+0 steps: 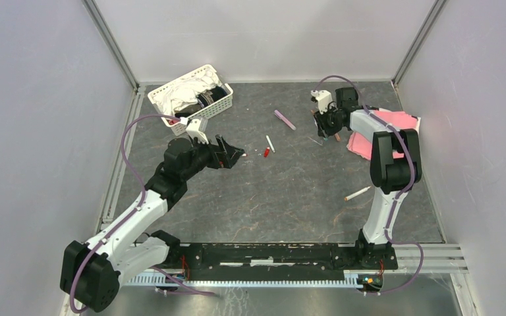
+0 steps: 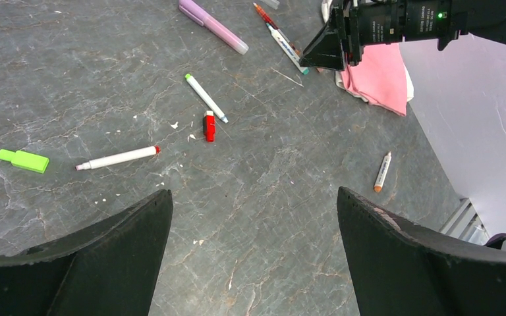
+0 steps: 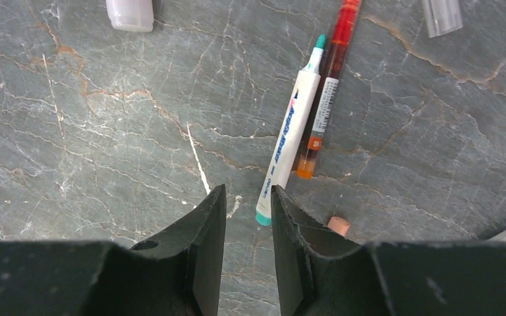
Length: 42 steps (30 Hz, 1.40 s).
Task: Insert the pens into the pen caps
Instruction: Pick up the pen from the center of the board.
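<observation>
A white pen with a teal tip (image 3: 292,135) and a red-orange pen (image 3: 326,92) lie side by side on the table. My right gripper (image 3: 248,194) hovers just short of the teal pen's end, open by a narrow gap with nothing between the jaws. A small peach cap (image 3: 338,225) lies by its right finger. My left gripper (image 2: 253,197) is wide open and empty above bare table. Ahead of it lie a green cap (image 2: 24,160), a red-tipped pen (image 2: 117,158), a red cap (image 2: 209,126), a green-tipped pen (image 2: 205,97), a purple marker (image 2: 212,26) and an orange-tipped pen (image 2: 383,172).
A white basket (image 1: 191,99) of cloth stands at the back left, beside the left arm. A pink cloth (image 1: 395,122) lies at the back right under the right arm. A thin pale sliver (image 3: 199,168) lies ahead of the right fingers, and a clear tube (image 3: 443,14) beyond the pens.
</observation>
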### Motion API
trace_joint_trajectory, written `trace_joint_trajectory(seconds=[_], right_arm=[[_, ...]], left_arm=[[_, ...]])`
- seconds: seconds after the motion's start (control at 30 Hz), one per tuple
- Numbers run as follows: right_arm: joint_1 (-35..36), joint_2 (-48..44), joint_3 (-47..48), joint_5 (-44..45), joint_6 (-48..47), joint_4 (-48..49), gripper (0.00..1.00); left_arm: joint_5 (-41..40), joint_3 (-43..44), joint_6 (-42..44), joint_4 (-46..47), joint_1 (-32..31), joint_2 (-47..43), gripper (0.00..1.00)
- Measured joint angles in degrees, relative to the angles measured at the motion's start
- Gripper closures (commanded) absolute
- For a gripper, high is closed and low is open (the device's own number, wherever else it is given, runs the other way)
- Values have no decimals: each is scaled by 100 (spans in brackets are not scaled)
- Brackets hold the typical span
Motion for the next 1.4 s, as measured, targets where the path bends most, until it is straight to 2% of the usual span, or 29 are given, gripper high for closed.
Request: trace_joint_trajectory(seconds=[0.7,1.17,1.4], right_arm=[[-2,350,155,245,-26,-96,71],[0,345,116,258,-116,-74,90],[-2,-212,-706,103,-199,157,97]], left_arm=[[-2,-96,0,22,0,-2,2],[11,-190,-15,107,0,-85,2],[175,-551,-391,586,0,-103,2]])
